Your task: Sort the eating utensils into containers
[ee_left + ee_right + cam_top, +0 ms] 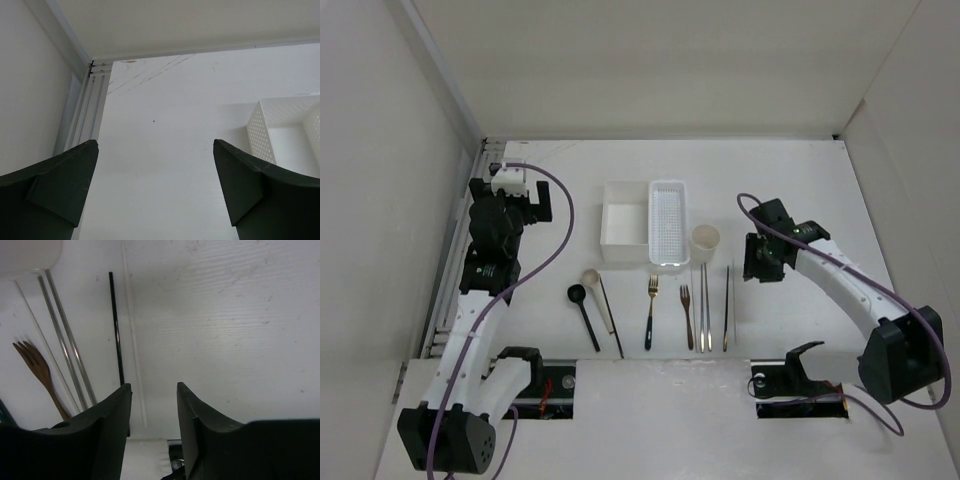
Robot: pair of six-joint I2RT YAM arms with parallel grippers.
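Now, hovering the right end effector low over bare worktop, with jaws standing partly parted and clasping nothing. Finding, in the wrist view, the black chopstick just off the left fingertip, toward 11 o'clock, outside the gap rather than within it. Reading its long axis as running 12 to 6 o'clock, square to the closing direction and so suiting a pinch across its thin width; not managing to tell which end is the tip. Placing it, from overhead, at about 8 o'clock of that end effector, at the right end of the utensil row, with the pair of metal chopsticks just beside at 9 o'clock and the round cream cup near at 11 o'clock. Judging the right arm far nearer, the left end effector hanging spread wide and empty, well apart beyond the row's 9 o'clock end. Probably needing only a small shift toward 9 o'clock before straddling the chopstick.
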